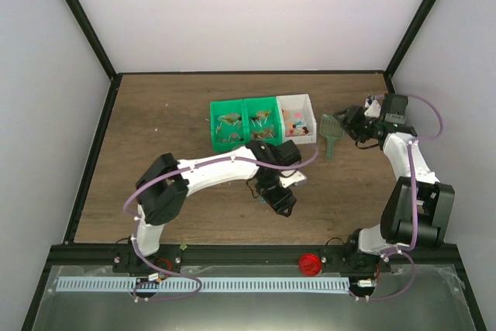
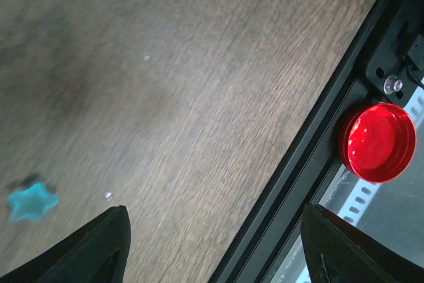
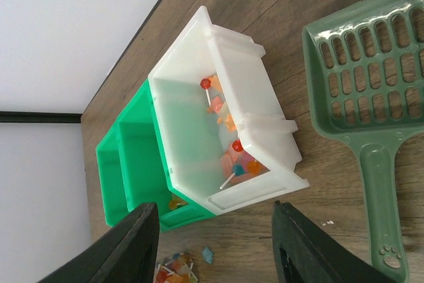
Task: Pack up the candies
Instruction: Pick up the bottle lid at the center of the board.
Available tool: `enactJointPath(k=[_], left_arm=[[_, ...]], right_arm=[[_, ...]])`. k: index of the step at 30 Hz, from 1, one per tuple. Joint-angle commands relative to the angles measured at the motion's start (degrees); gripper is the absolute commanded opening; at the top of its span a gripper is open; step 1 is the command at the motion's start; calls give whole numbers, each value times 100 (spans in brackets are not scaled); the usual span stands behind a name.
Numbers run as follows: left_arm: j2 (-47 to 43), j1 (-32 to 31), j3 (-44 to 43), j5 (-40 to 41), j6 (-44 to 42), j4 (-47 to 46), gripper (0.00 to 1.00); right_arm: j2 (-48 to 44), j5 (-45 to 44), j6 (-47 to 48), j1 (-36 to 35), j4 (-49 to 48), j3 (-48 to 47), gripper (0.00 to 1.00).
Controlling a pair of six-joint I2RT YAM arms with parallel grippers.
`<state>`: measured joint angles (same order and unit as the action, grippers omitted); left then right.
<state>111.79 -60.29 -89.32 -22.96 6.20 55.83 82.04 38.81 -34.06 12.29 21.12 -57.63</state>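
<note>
Right now: hovering low over the wood table (image 2: 199,64) with the left gripper (image 2: 213,233), claw spread wide, gripping nothing. Spotting one loose blue star candy (image 2: 32,201) flat on the wood, off to the side of the fingers (image 2: 99,250), not between them. Noting the red lid (image 2: 377,142) past the black edge rail (image 2: 298,164), well apart from that sweet. Finding most of the candies (image 3: 240,160) inside the white bin (image 3: 265,91), more in the green bins (image 3: 126,164) touching it, plus a cluster and a loose blue piece at the green bins' front. Parking the right gripper (image 3: 215,220) near the white bin and the green scoop (image 3: 381,170), claw parted, holding neither.

Probably at the gather-loose-pieces step, packing already under way.

To do it well: slide sideways until the star sits centred between the fingers, drop straight down till the tips nearly touch wood, close slowly so as not to flick the flat piece away, then lift clear before travelling. Keep off the rail. Cannot tell the destination container from these views.
</note>
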Motion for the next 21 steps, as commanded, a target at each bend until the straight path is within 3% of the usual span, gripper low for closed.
enactJointPath(k=[1, 8, 21], left_arm=[[372, -216, -474, -279, -392, 171, 72], [959, -512, -1249, -641, -590, 462, 72], [1391, -1411, -1233, -510, 103, 109, 65]], right_arm=[[67, 86, 140, 65, 141, -378, 49], [373, 215, 237, 111, 282, -599, 49], [615, 305, 307, 124, 213, -475, 49]])
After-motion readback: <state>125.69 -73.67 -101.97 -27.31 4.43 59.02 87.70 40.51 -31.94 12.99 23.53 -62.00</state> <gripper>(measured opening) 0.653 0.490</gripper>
